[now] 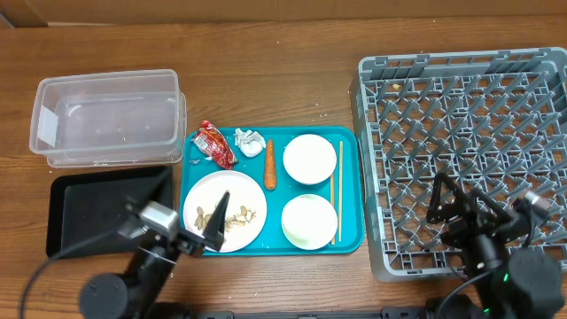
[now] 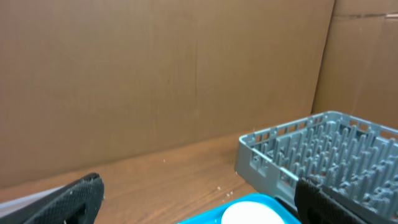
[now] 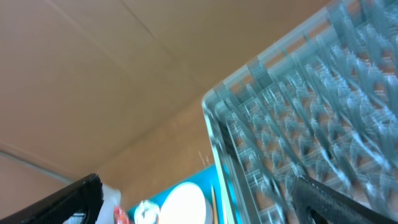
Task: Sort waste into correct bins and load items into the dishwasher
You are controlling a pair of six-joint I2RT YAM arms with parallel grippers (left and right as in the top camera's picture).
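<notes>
On the teal tray (image 1: 350, 190) lie a red snack wrapper (image 1: 214, 143), a white paper ball (image 1: 248, 141), an orange carrot (image 1: 269, 164), a white plate (image 1: 205, 194) with beige food scraps (image 1: 229, 216), two white bowls (image 1: 309, 159) (image 1: 309, 221) and wooden chopsticks (image 1: 337, 190). The clear tub (image 1: 108, 117) and black tray (image 1: 84, 206) sit at the left. The grey dish rack (image 1: 461, 133) stands at the right. My left gripper (image 1: 190, 217) is open, raised over the plate's near-left edge. My right gripper (image 1: 461, 199) is open above the rack's front.
A brown cardboard wall (image 2: 161, 74) backs the wooden table. The rack also shows in the left wrist view (image 2: 323, 155) and, blurred, in the right wrist view (image 3: 298, 124). A bowl shows in the right wrist view (image 3: 183, 202).
</notes>
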